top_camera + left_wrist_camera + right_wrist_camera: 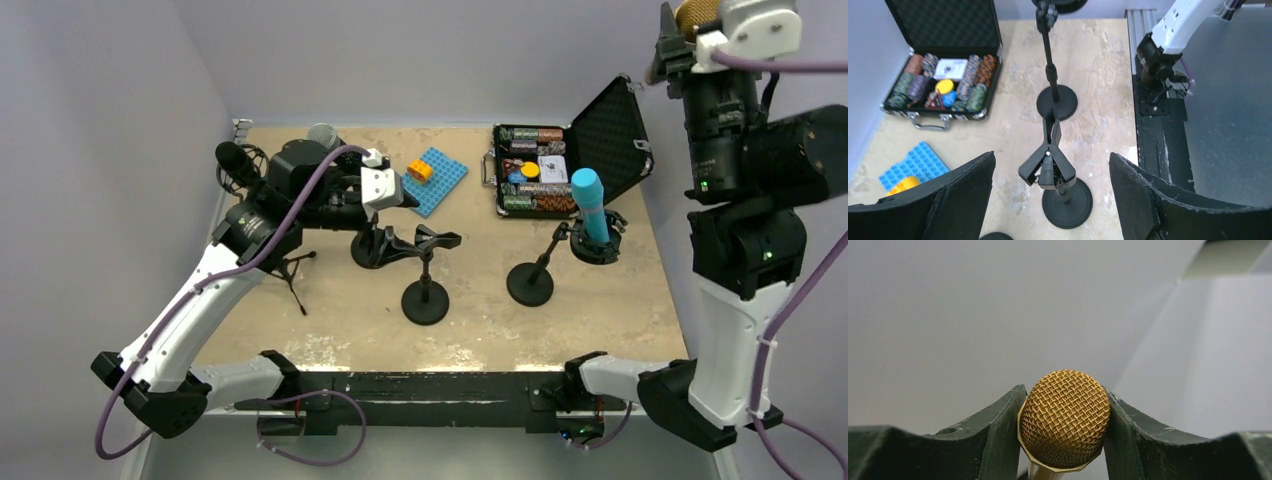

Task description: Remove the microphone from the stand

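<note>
Microphone [1064,420] pinched in right end effector [1063,395], lifted out: removal looks done. Below spread left end effector [1052,156]: empty stand [1067,202]. Set-down remains.

Soft, even overhead light leaves all three views bright, with only faint shadows around the stand bases [425,302] on the table [630,300]. The gold microphone head [1064,417] is crisp (the left wrist view's near fingers [948,200] look soft-edged).
</note>
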Action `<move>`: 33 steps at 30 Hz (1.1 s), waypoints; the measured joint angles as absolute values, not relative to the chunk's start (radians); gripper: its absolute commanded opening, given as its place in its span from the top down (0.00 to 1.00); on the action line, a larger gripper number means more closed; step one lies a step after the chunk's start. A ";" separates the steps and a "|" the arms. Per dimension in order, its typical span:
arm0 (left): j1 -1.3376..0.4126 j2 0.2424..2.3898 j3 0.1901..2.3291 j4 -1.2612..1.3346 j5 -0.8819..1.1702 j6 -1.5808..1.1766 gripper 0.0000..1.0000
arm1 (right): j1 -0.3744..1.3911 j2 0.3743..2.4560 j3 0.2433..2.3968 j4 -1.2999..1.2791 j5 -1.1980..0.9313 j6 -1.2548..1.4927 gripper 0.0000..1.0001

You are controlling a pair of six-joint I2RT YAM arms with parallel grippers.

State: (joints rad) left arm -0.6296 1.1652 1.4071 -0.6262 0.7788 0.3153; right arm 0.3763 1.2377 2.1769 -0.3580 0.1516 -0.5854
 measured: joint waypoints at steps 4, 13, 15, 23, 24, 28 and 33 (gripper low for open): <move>-0.630 1.149 1.476 -0.627 0.782 0.293 0.12 | 0.194 1.257 2.118 -0.483 0.211 -0.587 1.00; -0.630 1.077 1.559 -0.694 0.778 0.308 0.09 | -0.142 1.347 1.846 -0.808 0.171 -0.542 1.00; -0.630 1.061 1.565 -0.716 0.768 0.317 0.10 | -0.191 1.362 1.783 -0.867 0.155 -0.533 1.00; -0.630 1.022 1.567 -0.817 0.720 0.377 0.10 | -0.281 1.339 1.435 -0.979 0.074 -0.484 1.00; -0.630 1.018 1.567 -0.828 0.711 0.387 0.10 | -0.289 1.337 1.396 -0.981 0.061 -0.481 1.00; -0.630 1.010 1.576 -0.885 0.675 0.432 0.09 | -0.317 1.335 1.275 -0.959 0.033 -0.483 1.00; -0.630 1.034 1.637 -0.965 0.630 0.468 0.09 | -0.378 1.351 1.209 -0.900 0.001 -0.488 1.00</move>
